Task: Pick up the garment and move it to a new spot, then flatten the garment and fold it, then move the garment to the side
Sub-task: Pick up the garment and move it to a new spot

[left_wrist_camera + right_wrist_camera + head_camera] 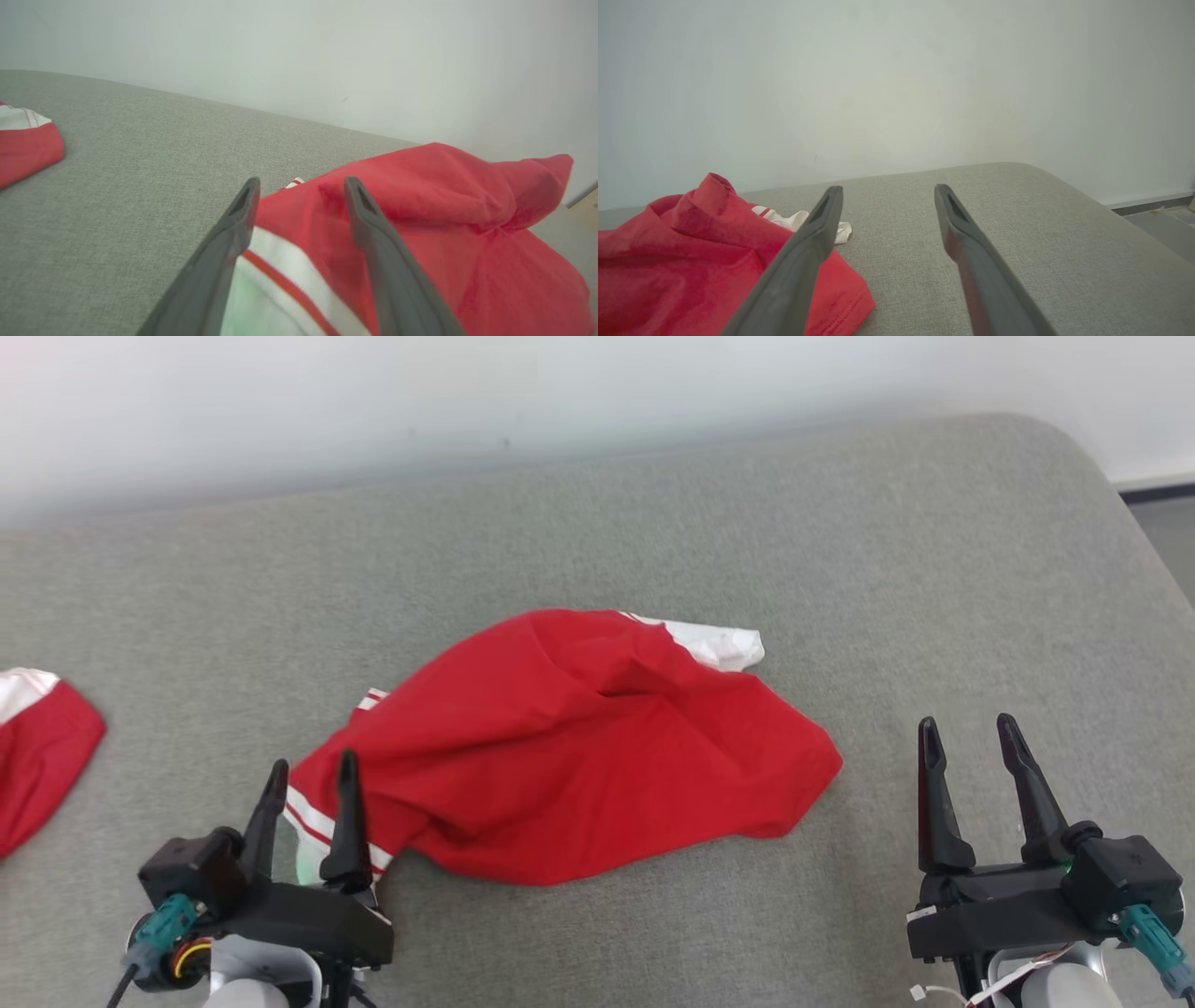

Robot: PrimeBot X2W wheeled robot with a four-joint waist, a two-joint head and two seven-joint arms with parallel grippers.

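Though crumpled, the red garment (579, 747) is seen lying mid-way across the grey cushion (840, 541); its white-striped hem is straddled by the L gripper (313, 763), jaws apart. The R gripper (967, 723) is held wide open over bare cushion, well apart.

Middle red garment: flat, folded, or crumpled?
Crumpled. The garment lies bunched on the cushion, with raised ridges and deep creases; its striped cuff sits by the left tool, white trim pokes out at the far side.

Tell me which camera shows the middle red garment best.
Head view: the red garment shows almost whole on the grey cushion. Left wrist view shows its striped end close up; right wrist view, one side.
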